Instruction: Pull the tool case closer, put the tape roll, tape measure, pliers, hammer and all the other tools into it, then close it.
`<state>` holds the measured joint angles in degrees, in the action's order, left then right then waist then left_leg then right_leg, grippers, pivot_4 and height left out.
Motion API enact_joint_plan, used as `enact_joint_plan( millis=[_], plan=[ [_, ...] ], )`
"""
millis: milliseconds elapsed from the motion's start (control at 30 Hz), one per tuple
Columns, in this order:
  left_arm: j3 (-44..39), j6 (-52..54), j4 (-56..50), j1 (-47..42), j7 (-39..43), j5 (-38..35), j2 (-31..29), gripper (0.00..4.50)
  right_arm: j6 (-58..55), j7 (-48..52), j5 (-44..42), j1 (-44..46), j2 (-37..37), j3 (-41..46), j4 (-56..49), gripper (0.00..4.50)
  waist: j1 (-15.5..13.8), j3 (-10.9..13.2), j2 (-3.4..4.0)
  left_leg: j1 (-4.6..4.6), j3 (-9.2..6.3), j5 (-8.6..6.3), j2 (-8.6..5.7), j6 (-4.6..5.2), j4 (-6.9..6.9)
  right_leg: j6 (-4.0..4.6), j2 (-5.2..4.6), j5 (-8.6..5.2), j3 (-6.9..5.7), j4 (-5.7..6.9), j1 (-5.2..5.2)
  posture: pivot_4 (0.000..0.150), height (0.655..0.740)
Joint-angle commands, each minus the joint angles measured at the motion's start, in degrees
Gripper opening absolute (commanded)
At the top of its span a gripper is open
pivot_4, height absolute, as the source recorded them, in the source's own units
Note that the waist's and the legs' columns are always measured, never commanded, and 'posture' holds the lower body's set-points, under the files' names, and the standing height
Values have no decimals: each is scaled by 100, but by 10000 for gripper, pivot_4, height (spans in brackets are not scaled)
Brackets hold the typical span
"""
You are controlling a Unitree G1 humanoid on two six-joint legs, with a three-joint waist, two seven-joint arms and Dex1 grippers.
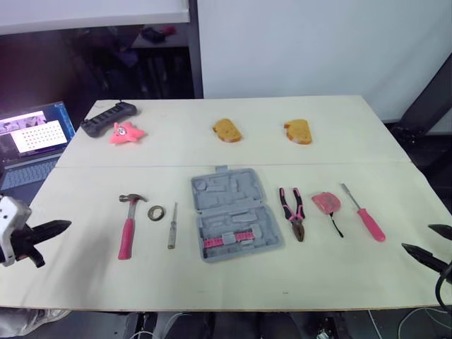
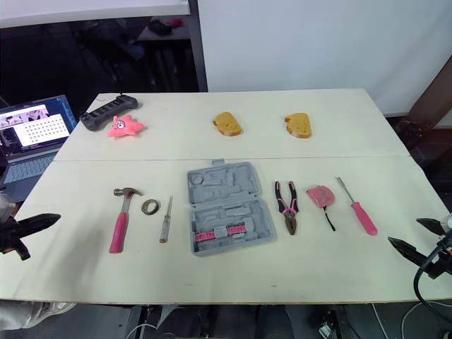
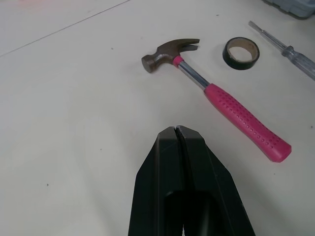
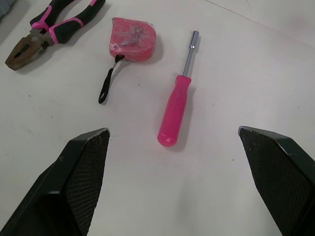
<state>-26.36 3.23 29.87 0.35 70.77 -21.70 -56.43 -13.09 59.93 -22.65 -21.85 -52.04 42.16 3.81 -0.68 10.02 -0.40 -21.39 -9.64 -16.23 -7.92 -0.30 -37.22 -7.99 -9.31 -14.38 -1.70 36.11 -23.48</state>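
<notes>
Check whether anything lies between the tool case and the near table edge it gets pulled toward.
Nothing visible does. The hammer and tape roll lie left of the tool case, the pliers and tape measure right of it; none sits on the table between it and the near edge.

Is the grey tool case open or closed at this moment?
Open: the tool case lies spread flat, both halves showing moulded recesses, pink bits in the near half.

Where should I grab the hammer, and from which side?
I'd grip the hammer by the middle of its pink handle, coming from above with the left gripper, which is nearest. It lies flat, and the tape roll sits beside the head end.
</notes>
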Motion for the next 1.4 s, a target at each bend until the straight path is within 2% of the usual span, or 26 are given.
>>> enact_joint_plan(
  millis=[33, 433, 600, 633, 733, 867, 933, 967, 1167, 1233, 1400],
  plan=[
    [-71, -153, -3, -13, -10, 50, -107, 0, 82, -38, -59, -1, 36, 177, -72, 44417, -1, 0, 0, 0, 0, 0, 0, 0, 0, 0, 0, 0, 0, 0, 0, 1500, 7219],
    [2, -28, 45, -151, -4, 10, -89, 0, -44, -137, -95, -62, 145, 157, -345, 44417, -1, 0, 0, 0, 0, 0, 1, 1, 0, 0, 2, 0, 1, 0, 0, 1500, 7219],
    [257, 380, -636, -223, -82, -190, 274, 0, -653, -406, -327, 8, 258, -196, -1506, 44417, -5, -1, 5, 0, 3, -1, 16, 0, -1, 2, 17, 1, 9, -1, 0, 1500, 7219],
    [411, 668, -1055, -261, -239, -308, 518, 0, -880, -541, -386, 96, 264, -502, -2012, 44417, -7, 0, 3, 0, 3, -1, 22, 0, -1, 3, 21, 2, 10, -1, 0, 1500, 7219],
    [1131, 1208, -2367, -328, -608, -480, 1307, 0, -1669, -1225, -299, 858, 264, -1716, -3109, 35777, 3, -1, 4, -1, 3, -1, 35, -2, -3, 9, 34, 5, 14, -2, 0, 1500, 7219],
    [1789, 1532, -2916, -606, -1193, -199, 1948, 0, -2358, -1883, 36, 2216, 528, -3076, -3224, 16024, 3, 2, -16, -8, 9, 1, 51, -15, -10, 24, 47, 18, 13, -8, -6, 1500, 7219],
    [2163, 1679, -2976, -756, -1504, 48, 2169, 0, -2554, -2086, 317, 2985, 756, -3817, -2990, 4882, 7, 3, -15, -7, 10, -1, 59, -23, -9, 35, 58, 24, 12, -7, -11, 1500, 7219],
    [2308, 1699, -2944, -816, -1653, 197, 2237, 0, -2664, -2184, 476, 3317, 858, -4111, -2785, 692, 5, 2, -14, -7, 12, 0, 60, -24, -8, 37, 58, 25, 12, -6, -15, 1500, 7219],
    [2822, 1745, -2658, -1157, -2129, 702, 2475, 0, -2520, -2201, 1578, 4856, 1234, -5608, -1014, 692, 2, 2, -14, -11, 12, 6, 60, -34, -8, 40, 64, 28, 13, -2, -20, 1500, 7219],
    [2915, 1751, -2528, -1282, -2197, 795, 2529, 0, -2324, -2073, 1826, 5123, 1296, -5902, -505, 692, -8, 2, -14, -13, 9, 27, 60, -69, -7, 42, 64, 30, 12, -3, -22, 1500, 7219],
    [3128, 1774, -2249, -1606, -2422, 1073, 2659, 0, -1818, -1786, 2248, 5614, 1516, -6329, 497, 692, 11, 3, -14, -16, 9, 28, 59, -71, -6, 41, 65, 31, 10, -2, -25, 1500, 7219]
  ],
)
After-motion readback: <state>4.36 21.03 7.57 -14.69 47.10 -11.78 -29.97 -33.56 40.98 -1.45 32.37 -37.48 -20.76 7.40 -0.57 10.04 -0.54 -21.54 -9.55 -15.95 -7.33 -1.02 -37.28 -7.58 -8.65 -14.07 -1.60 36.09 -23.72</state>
